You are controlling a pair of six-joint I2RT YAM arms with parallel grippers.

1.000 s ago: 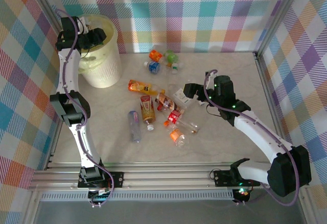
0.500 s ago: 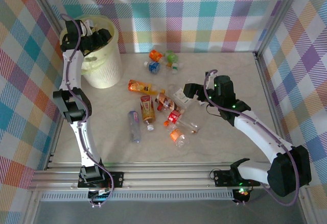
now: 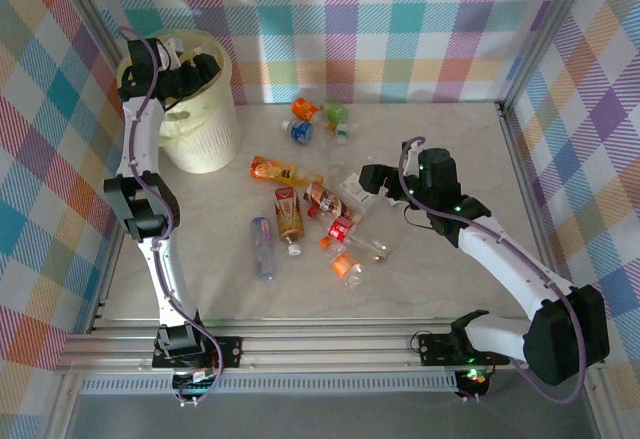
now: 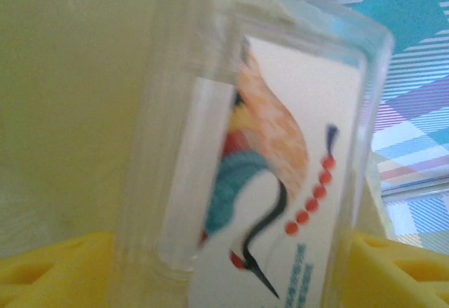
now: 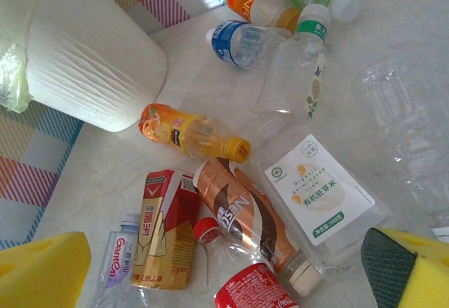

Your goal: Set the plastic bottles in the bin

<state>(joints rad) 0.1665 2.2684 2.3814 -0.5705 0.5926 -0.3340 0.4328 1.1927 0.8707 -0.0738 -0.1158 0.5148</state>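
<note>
Illumination in the top view is bright and diffuse: the bin (image 3: 205, 134) and the plastic bottles (image 3: 290, 214) cast only short, soft shadows on the table (image 3: 450, 159). The left wrist view is soft throughout, since the clear bottle (image 4: 266, 182) close against the lens is out of focus. The right wrist view is sharp at centre, shows pale glare on the table at upper right, and blurs toward the lower corners.

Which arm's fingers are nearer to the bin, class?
Left. The left fingers are over the bin's mouth at the table's far left. The right fingers are over the scattered bottles mid-table, well off to the bin's right.
</note>
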